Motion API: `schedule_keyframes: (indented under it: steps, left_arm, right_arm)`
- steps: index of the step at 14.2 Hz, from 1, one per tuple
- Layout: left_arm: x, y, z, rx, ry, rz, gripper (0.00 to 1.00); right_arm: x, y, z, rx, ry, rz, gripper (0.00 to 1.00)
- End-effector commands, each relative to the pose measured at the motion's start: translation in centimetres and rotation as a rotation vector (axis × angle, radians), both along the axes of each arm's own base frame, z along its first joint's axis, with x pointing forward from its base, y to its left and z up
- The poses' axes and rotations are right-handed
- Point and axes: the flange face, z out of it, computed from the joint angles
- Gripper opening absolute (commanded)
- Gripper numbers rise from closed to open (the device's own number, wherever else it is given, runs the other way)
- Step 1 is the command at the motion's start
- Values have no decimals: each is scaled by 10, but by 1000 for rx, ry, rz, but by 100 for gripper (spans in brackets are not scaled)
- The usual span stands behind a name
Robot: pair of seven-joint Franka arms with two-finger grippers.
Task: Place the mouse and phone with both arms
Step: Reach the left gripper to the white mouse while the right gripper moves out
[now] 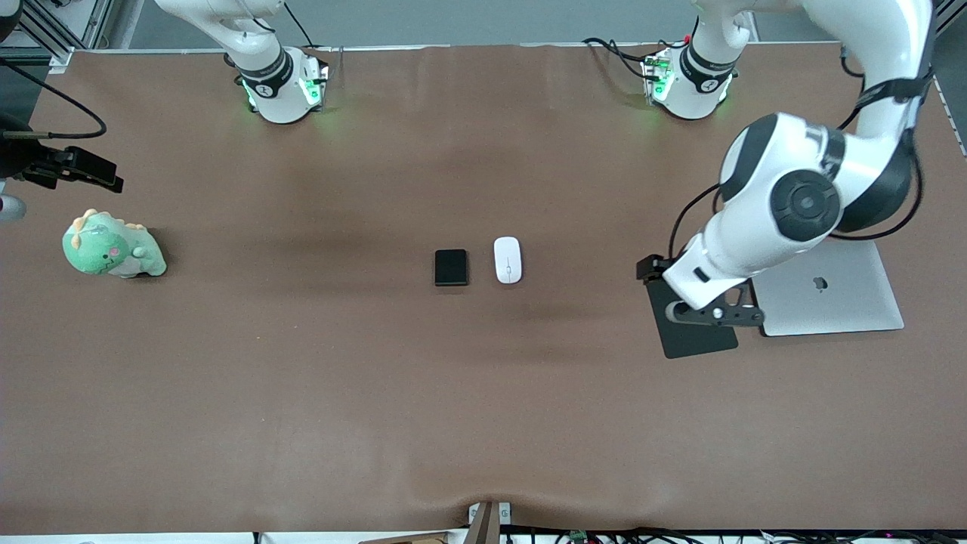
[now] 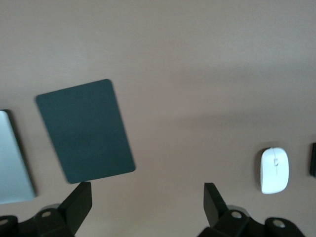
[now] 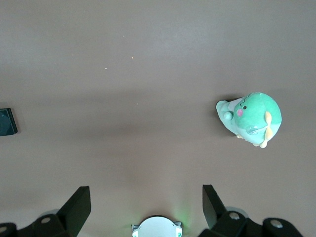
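The white mouse [image 1: 508, 260] and the small black phone [image 1: 451, 267] lie side by side at the middle of the table, the phone toward the right arm's end. My left gripper [image 1: 714, 313] hangs open and empty over the black mouse pad [image 1: 691, 336]. In the left wrist view the left gripper [image 2: 147, 202] is open by the mouse pad, with the mouse [image 2: 274, 170] and a sliver of the phone [image 2: 313, 159] off to one side. My right gripper [image 1: 91, 172] is open and empty at the right arm's end. In the right wrist view [image 3: 145, 207] the phone's corner [image 3: 7, 122] shows.
A closed silver laptop [image 1: 831, 291] lies beside the mouse pad [image 2: 85, 131] at the left arm's end. A green dinosaur plush toy [image 1: 112, 247] sits at the right arm's end, also in the right wrist view [image 3: 251, 118]. The right arm's green-lit base [image 3: 157, 227] shows there.
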Motion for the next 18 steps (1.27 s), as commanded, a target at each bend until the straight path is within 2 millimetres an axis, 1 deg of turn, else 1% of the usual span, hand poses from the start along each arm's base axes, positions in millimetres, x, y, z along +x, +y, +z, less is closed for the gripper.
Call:
schedule_keyframes:
  steps: [1,2,4,6,7,9,10,11,12,13,15,18]
  left_arm:
    - [-4,-33,-33,-14,-5,70,100]
    - [-7,-46,-43,-15,0,84,100]
    - [-10,-65,-60,-23,1,95,100]
    - [-17,-83,-72,-26,5,70,100]
    - [-20,-92,-78,-28,7,57,100]
    - [-32,-117,-91,-35,12,27,100]
    - [-33,-122,-97,-36,12,32,100]
    - [-37,-131,-104,-40,14,29,100]
    - [-45,-145,-111,-40,18,25,100]
    - [-50,-154,-118,-38,21,42,100]
    - [-59,-170,-133,-44,23,43,100]
    - [-72,-188,-148,-43,30,30,100]
  right_arm:
    - [6,1,2,-8,-8,13,100]
    - [8,1,-2,-11,0,15,100]
    - [13,5,-8,-8,-3,23,100]
    - [21,13,-19,1,4,37,100]
    - [21,15,-19,1,3,42,100]
    - [22,18,-21,1,6,48,100]
    - [23,25,-23,2,9,60,100]
    - [25,32,-26,-1,15,75,100]
    - [25,35,-28,-1,15,81,100]
    - [27,38,-28,0,10,79,100]
    - [35,43,-43,0,24,84,100]
    - [44,57,-64,1,55,110,100]
